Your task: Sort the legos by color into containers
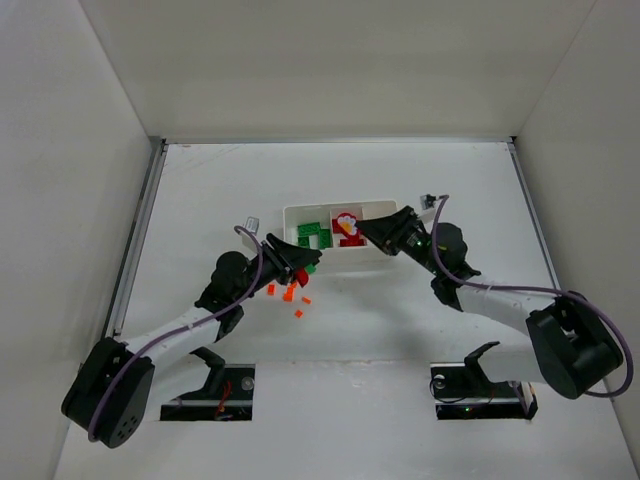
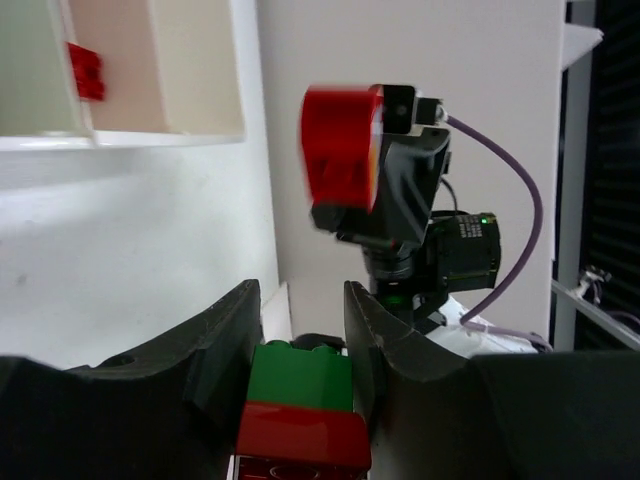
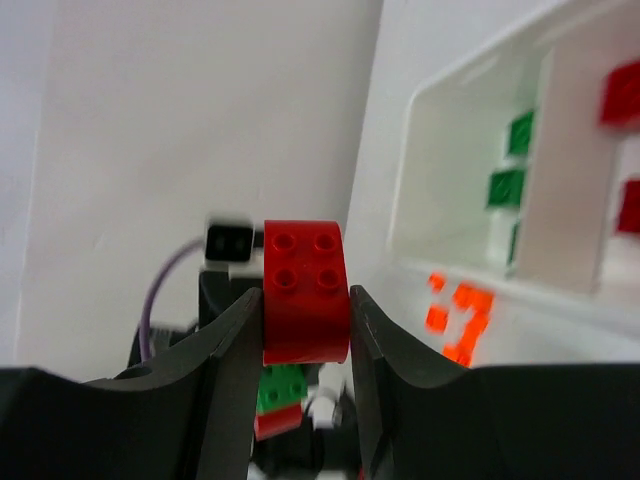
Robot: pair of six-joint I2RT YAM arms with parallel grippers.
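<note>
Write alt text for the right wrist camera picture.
The right tool grips a red brick between its fingers. Beyond it, the white tray holds green bricks and other red bricks in separate compartments, with orange bits lying outside.

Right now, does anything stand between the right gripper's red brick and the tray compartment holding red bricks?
Nothing visible does. The right gripper holds the red brick beside the white tray, whose red compartment is open on top. The left gripper, holding a green-and-red stack, is off that path.

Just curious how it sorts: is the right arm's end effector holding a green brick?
No, the right wrist view shows the right end effector clamped on a red brick.
</note>
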